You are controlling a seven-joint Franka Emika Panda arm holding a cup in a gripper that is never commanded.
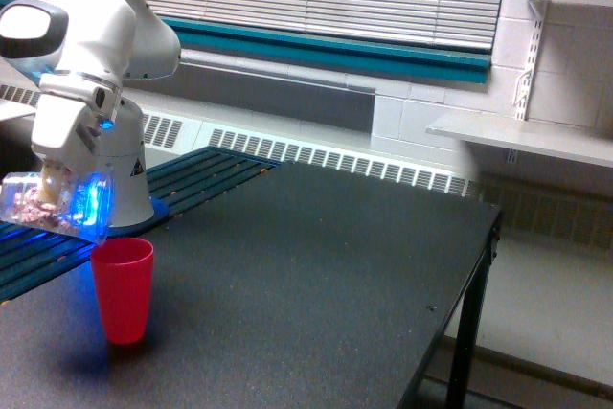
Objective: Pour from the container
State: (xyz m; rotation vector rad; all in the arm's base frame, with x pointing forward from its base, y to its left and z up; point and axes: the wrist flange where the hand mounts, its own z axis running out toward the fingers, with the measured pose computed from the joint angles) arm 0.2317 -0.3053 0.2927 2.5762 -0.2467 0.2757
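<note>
White and glowing blue at its tip, the gripper [59, 200] is clamping the container [53, 206], a clear plastic vessel lying nearly on its side with pinkish-brown bits gathering toward its closed end on the exterior view's left. Its mouth is pointing down toward the exterior view's right, hanging just above the rim of the red cup [123, 289], not touching it. Below the gripper, that cup is standing upright on the dark table [316, 275].
</note>
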